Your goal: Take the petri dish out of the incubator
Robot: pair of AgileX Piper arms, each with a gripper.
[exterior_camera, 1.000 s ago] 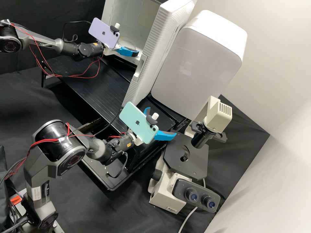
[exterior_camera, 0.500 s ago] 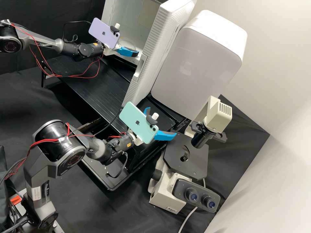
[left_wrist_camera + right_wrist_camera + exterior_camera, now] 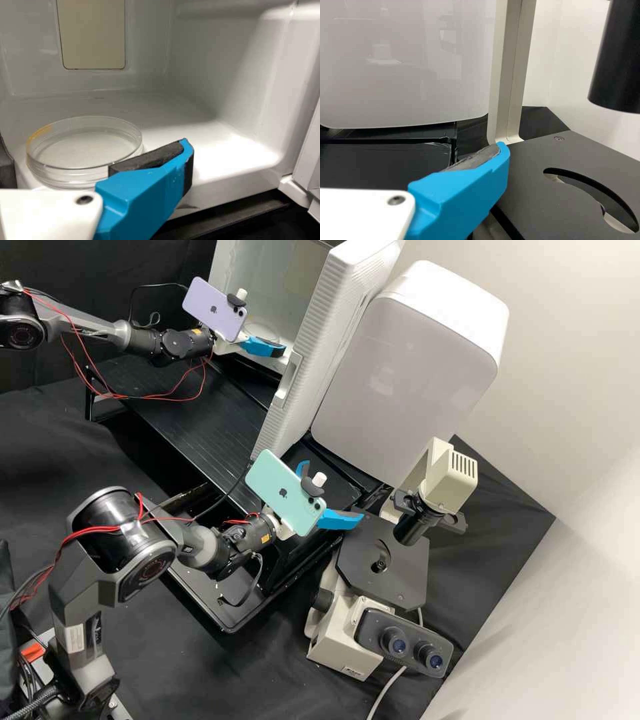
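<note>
Nothing has shifted since the earlier frames; both arms hold their places. The left gripper (image 3: 267, 347) sits at the mouth of the smooth white plastic incubator (image 3: 225, 80), spread open and gripping nothing. The clear, round, shallow petri dish (image 3: 82, 150) lies on the chamber floor just beside its blue finger (image 3: 150, 200), whose inner face carries a dull black pad. The right gripper (image 3: 330, 489) is likewise wide open and empty, with the flat matte black microscope stage (image 3: 555, 160), cut by a rounded slot, just ahead of it.

Lighting bright, diffuse. Washed-out patch on incubator floor (image 3: 235, 150); faint reflections on glossy white panel (image 3: 395, 60); black bench (image 3: 53, 440) reads dim.
</note>
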